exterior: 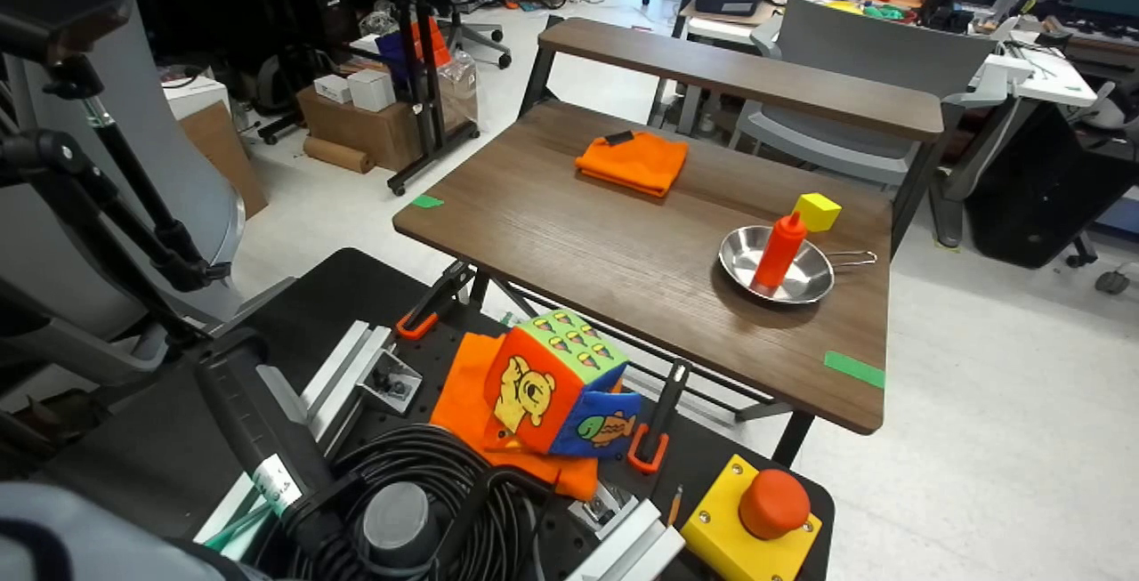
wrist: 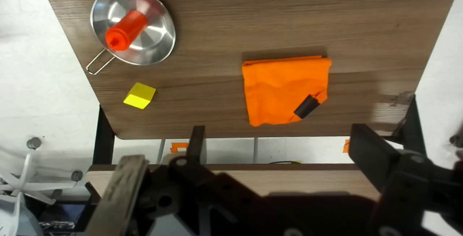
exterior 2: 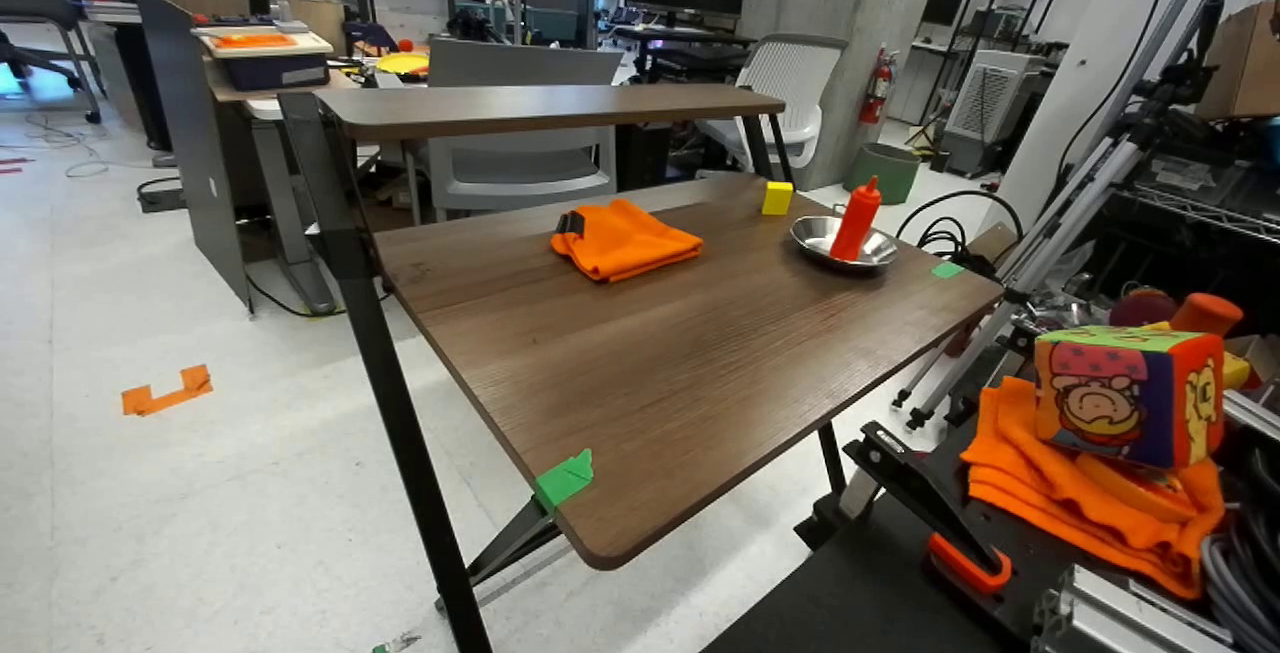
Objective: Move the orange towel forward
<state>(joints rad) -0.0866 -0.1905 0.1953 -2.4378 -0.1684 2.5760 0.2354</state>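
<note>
The orange towel (exterior: 635,162) lies folded on the brown table (exterior: 569,234), towards the raised shelf, in both exterior views (exterior 2: 625,241). It has a dark tag or clip at one corner. In the wrist view the towel (wrist: 284,88) lies beyond the fingertips, with table surface around it. My gripper (wrist: 279,130) is open with its fingers wide apart. It holds nothing and is apart from the towel. The gripper shows only at the top edge of one exterior view.
A metal pan (exterior: 743,252) holding a red bottle (exterior: 779,252) and a yellow block (exterior: 816,212) stand at one end of the table. A raised shelf (exterior: 739,74) runs along one long edge. Another orange cloth (exterior: 463,390) lies under a soft picture cube (exterior: 556,390) on the black base.
</note>
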